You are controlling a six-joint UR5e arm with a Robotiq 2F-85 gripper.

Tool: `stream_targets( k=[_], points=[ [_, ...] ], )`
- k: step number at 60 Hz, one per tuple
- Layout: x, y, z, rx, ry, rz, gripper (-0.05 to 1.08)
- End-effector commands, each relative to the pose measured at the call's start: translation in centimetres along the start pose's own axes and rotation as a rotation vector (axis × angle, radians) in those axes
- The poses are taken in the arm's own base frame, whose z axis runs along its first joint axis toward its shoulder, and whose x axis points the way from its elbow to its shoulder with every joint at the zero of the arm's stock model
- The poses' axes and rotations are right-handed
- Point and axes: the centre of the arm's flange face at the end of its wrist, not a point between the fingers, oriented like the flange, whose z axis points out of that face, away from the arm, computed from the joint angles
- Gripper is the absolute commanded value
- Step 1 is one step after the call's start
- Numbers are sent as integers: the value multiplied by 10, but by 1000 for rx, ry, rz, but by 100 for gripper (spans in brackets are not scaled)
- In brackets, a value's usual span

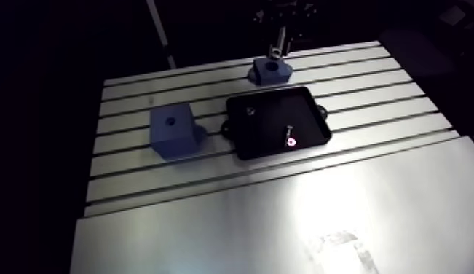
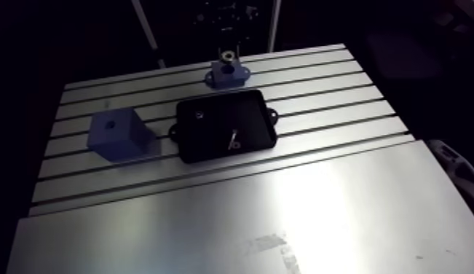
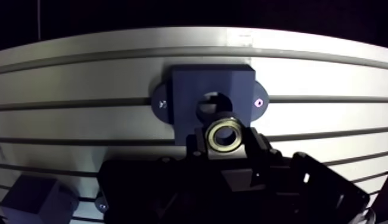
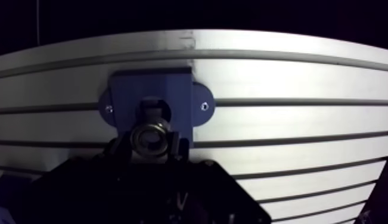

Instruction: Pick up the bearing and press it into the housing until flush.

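A: Nearest the lens, the gripper (image 3: 224,142) is clamped on the bearing (image 3: 225,135); one finger (image 3: 199,146) on each side of the ring, its open face towards us.

B: So we log the pick-up as done; where does the bearing sit against the housing (image 3: 184,89)?

A: Just above it, near the table's (image 3: 327,77) far edge; in the wrist view the ring overlaps the lip of the hole (image 3: 208,107) on the gripper's side, not centred on it; whether it touches the block we cannot tell.

B: Then we judge the step as lining up for the press; not seated, nothing flush yet.

A: Agreed; the next move likely calls for a small shift to centre ring on hole, then a straight push down with the ring kept level; a tilt could jam it.

B: Note too: the tray (image 1: 269,120) lies right next to the housing, the second blue block (image 1: 172,130) well apart from it; not in our way.
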Motion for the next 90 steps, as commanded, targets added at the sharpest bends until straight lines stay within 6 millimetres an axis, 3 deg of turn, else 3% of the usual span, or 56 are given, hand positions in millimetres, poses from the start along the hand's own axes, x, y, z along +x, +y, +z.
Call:
stream_targets(
  k=[1, 90],
  points=[
    [4, 0, 9, -2, -10, 9, 72],
    [11, -5, 29, 0, -30, 4, 73]
  ],
)
